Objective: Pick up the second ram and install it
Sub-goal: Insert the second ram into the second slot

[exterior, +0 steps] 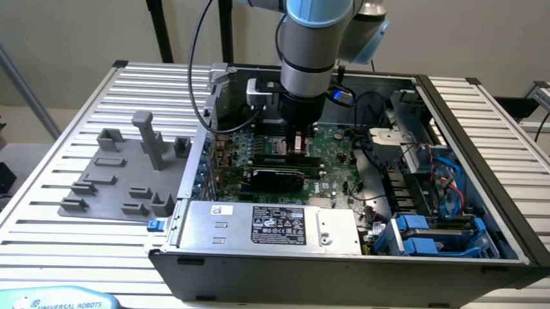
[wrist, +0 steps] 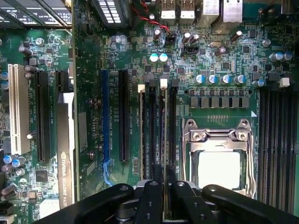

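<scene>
Gripper [wrist: 163, 175] clamped on second ram [wrist: 163, 130], edge-on in motherboard [wrist: 224, 65] slot; exterior view hides grip behind arm [exterior: 310, 58].

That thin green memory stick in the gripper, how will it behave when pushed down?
The thin green memory stick looks like a rigid board, so it should probably push down without flopping. Edge-on it is very narrow, so sideways force from the gripper might crack it. Small and thin, it is likely light.
</scene>
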